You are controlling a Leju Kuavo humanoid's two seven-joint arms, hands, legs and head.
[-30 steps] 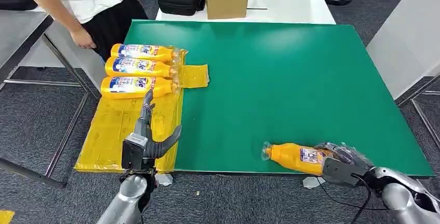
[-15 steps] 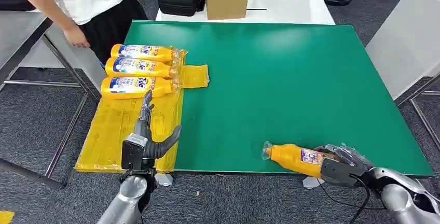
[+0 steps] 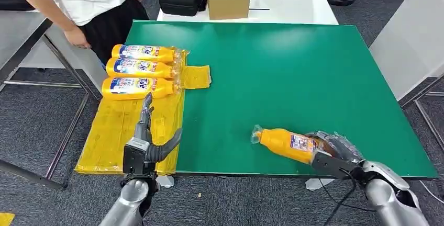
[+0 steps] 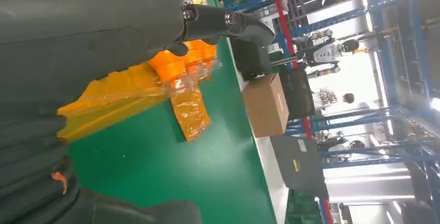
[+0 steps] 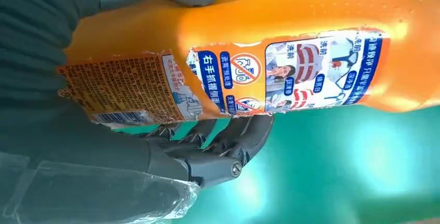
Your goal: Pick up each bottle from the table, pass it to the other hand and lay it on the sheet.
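Right hand [image 3: 335,155] grips the orange bottle [image 3: 285,144] over the green desk [image 3: 293,69]: pickup step. Left hand [image 3: 148,139] waits with fingers spread, holding nothing. Handover comes next.

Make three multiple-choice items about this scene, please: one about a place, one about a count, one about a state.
1. Where does the yellow sheet lie?
A. at the table's left edge
B. at the table's right edge
C. on the white table behind

2. How many bottles on the sheet are there?
A. one
B. three
C. five

3. What is the right hand doing?
A. hanging open over the floor
B. gripping an orange bottle
C. pressing on the cardboard box

Answers:
1 A: the head view shows the sheet along the left side of the green table.
2 B: three bottles lie side by side at the sheet's far end.
3 B: the right wrist view shows the fingers wrapped around the orange bottle, while the left hand holds nothing, fingers apart.
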